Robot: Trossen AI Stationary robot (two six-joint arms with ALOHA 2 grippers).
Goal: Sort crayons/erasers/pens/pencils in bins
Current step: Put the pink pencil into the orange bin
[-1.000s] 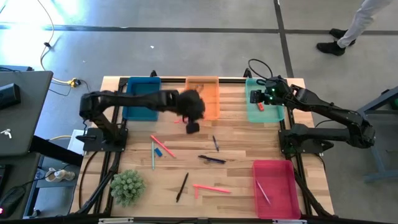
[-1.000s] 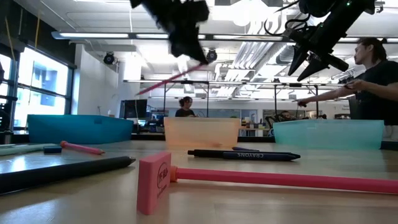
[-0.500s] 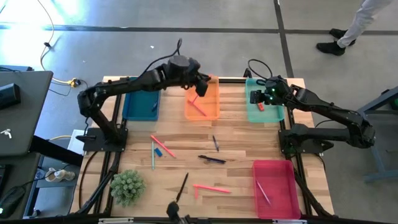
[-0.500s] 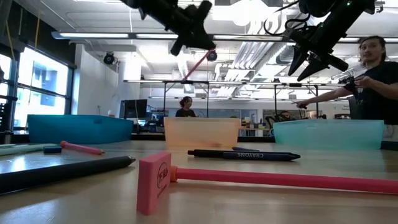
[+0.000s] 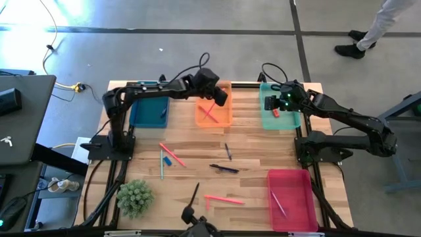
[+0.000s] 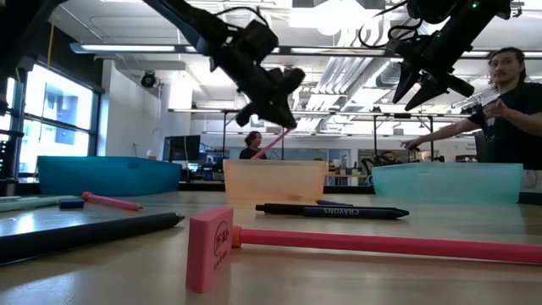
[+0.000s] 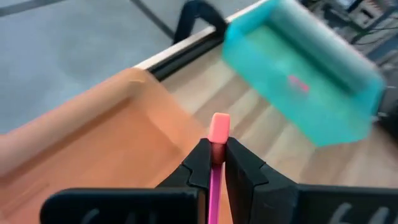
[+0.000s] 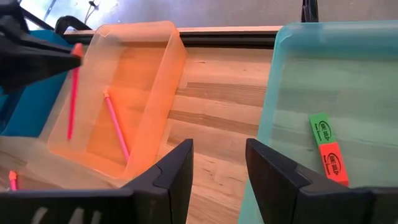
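Observation:
My left gripper (image 5: pixel 218 101) hangs over the orange bin (image 5: pixel 224 119), shut on a long salmon-pink stick (image 8: pixel 71 99) with a block-shaped end. A second pink stick (image 8: pixel 117 132) lies on that bin's floor. My right gripper (image 8: pixel 217 168) waits open and empty above the teal-green bin (image 5: pixel 289 122), where a green eraser (image 8: pixel 321 129) and a red-orange eraser (image 8: pixel 334 163) lie. Dark pens (image 5: pixel 223 169) and more pink sticks (image 5: pixel 223 199) lie on the wooden table. The dark blue bin (image 5: pixel 150 108) is far left and the red-pink bin (image 5: pixel 293 197) near right. My left gripper pinches the pink stick between its two fingers just below the block-shaped end (image 7: pixel 215 148), which juts out past the fingertips (image 7: pixel 203 158). The fingers slant down from the table's left. The stick hangs aslant below them (image 6: pixel 268 144), its lower end at the orange bin's rim height.
A green spiky plant (image 5: pixel 135 197) stands near the table's near left corner. A pink block eraser (image 6: pixel 210 248) lies close to the low camera. People show beyond the table (image 6: pixel 508 102). A laptop (image 5: pixel 20 118) lies left of the table.
My left gripper has swung from the table's middle toward the far edge and right, over the orange bin, then sunk toward it, rolling at the wrist. It has stayed shut on the pink stick, which has tipped from a shallow slant to a somewhat steeper one.

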